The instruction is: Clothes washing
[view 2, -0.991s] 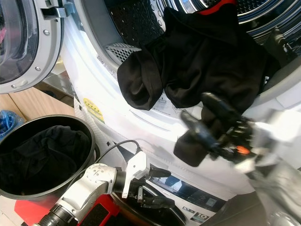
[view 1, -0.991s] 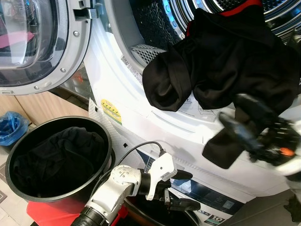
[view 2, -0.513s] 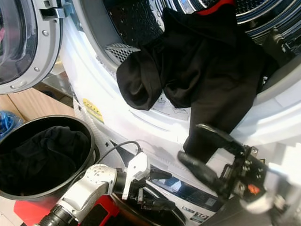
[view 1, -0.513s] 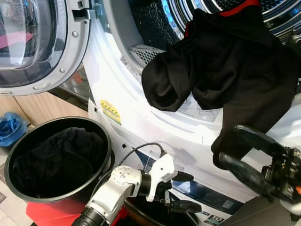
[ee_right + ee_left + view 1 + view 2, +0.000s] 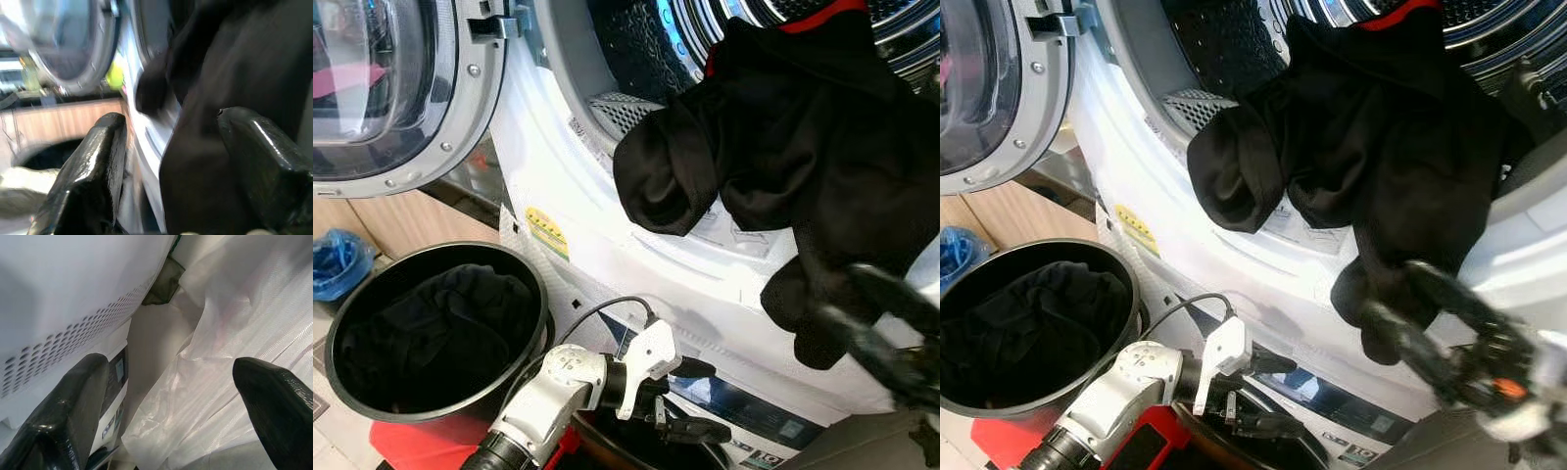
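A black garment with a red edge hangs out of the washer drum over the white rim. Its lower end dangles bunched against the machine front. My right gripper is blurred and open at that dangling end. In the right wrist view, dark cloth lies between and beyond the spread fingers. My left gripper is open and low by the lower machine front, holding nothing. A black basket at the lower left holds more dark clothes.
The round washer door stands open at the upper left. A blue bag lies by the wooden wall. A red object sits under the basket. White plastic sheeting lies ahead of the left gripper.
My right gripper dropped away from the garment's hanging end, then came back up to it, staying open. That end now hangs more bunched. The left arm stayed put.
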Robot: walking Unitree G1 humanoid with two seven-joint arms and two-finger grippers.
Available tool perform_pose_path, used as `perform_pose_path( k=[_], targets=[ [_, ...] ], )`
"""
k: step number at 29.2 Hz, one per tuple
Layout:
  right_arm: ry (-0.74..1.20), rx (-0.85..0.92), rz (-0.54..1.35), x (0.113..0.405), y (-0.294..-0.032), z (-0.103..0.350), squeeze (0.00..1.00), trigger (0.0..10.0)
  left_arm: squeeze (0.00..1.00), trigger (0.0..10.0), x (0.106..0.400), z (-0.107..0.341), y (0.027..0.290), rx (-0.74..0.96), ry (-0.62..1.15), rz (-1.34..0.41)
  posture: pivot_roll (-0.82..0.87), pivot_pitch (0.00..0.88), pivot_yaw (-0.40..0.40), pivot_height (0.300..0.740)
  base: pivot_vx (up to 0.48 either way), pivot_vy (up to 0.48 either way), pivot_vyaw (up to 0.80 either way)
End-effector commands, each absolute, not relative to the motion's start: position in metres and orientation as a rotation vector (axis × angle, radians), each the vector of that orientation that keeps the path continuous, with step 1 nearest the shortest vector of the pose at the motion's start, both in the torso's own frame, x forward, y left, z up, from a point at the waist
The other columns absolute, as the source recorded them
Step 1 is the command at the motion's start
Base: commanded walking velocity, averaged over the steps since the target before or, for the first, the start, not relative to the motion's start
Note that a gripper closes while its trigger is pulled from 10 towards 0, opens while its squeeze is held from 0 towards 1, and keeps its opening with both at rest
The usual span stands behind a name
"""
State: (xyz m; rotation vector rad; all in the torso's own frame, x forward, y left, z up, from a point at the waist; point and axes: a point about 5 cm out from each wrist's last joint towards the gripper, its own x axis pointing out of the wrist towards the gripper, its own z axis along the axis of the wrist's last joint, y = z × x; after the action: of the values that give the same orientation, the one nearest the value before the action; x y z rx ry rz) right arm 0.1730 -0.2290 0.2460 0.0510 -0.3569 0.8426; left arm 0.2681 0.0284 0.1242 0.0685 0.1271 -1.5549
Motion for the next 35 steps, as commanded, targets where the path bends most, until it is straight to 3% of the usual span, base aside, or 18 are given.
perform_pose_path(
  k=[1,10,18,32,35],
  targets=[
    [-0.414,0.044,0.900,0.162,-0.225,0.255,0.00,10.0,0.00,10.0,0.264,0.125,0.025,0.053,0.129,-1.585,-0.06,0.175,-0.079,0.740,0.000,0.000,0.00],
    [-0.336,0.013,0.677,0.162,-0.259,0.240,0.00,10.0,0.00,10.0,0.263,0.125,0.025,0.046,0.131,-1.589,-0.06,0.177,-0.075,0.740,0.000,0.000,0.00],
    [-0.346,0.034,0.639,0.160,-0.265,0.239,0.00,10.0,0.00,10.0,0.263,0.125,0.026,0.047,0.137,-1.590,-0.06,0.179,-0.074,0.740,0.000,0.000,0.00],
    [-0.517,0.110,0.891,0.138,-0.232,0.268,0.00,10.0,0.00,10.0,0.262,0.125,0.026,0.044,0.140,-1.601,-0.06,0.181,-0.073,0.740,0.000,0.000,0.00],
    [-0.453,0.090,0.882,0.141,-0.232,0.262,0.00,10.0,0.00,10.0,0.261,0.125,0.025,0.043,0.140,-1.604,-0.06,0.181,-0.073,0.740,0.000,0.000,0.00]
  ],
)
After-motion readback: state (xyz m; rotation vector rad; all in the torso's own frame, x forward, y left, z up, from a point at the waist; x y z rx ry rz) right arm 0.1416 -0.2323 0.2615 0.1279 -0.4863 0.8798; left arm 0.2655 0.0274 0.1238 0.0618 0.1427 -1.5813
